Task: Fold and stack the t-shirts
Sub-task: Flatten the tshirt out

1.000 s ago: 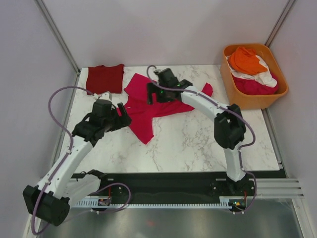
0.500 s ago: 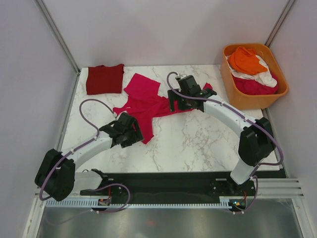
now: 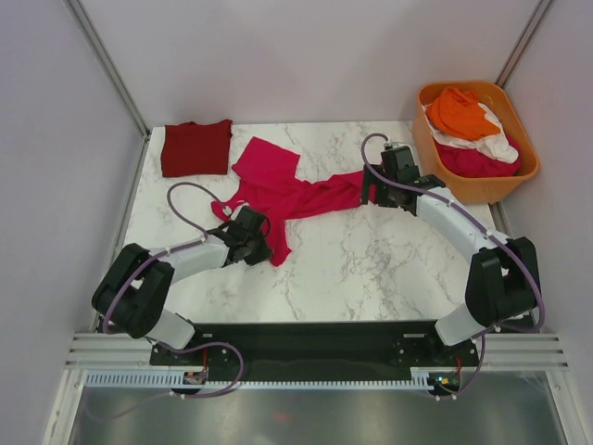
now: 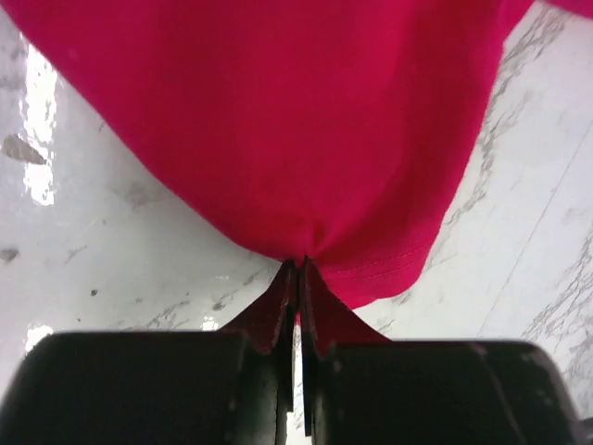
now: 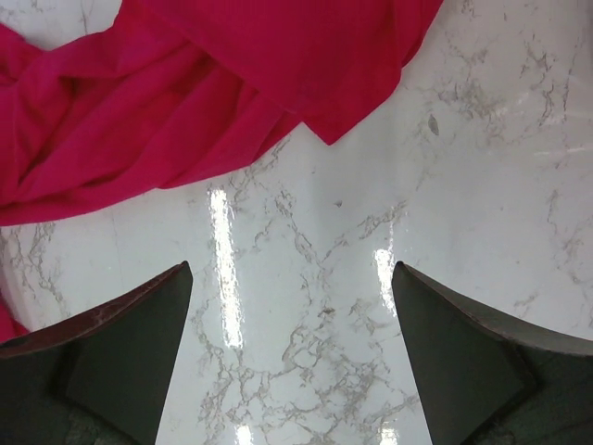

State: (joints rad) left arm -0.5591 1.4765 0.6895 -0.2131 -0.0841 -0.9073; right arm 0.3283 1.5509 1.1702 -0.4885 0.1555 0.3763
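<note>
Down at the near left of the table [image 3: 371, 264], the left gripper [image 4: 298, 269] is clamped tight on the hem of the magenta t-shirt [image 3: 278, 190]. Its jaws are pressed together with a pinch of cloth bunched between them, low against the marble. The shirt itself lies rumpled across the middle of the table. One end trails toward the near left, a broad flap points to the far edge, and a twisted length runs out toward the right edge. There sits the right gripper [image 3: 378, 190], jaws spread wide, nothing between them but bare marble, with the shirt's corner just ahead. In the far left corner, a maroon t-shirt [image 3: 196, 146] lies folded flat. In the far right corner, an orange tub [image 3: 422, 139] holds an orange shirt [image 3: 463, 109], a white one [image 3: 498, 144] and a red one [image 3: 477, 164].
</note>
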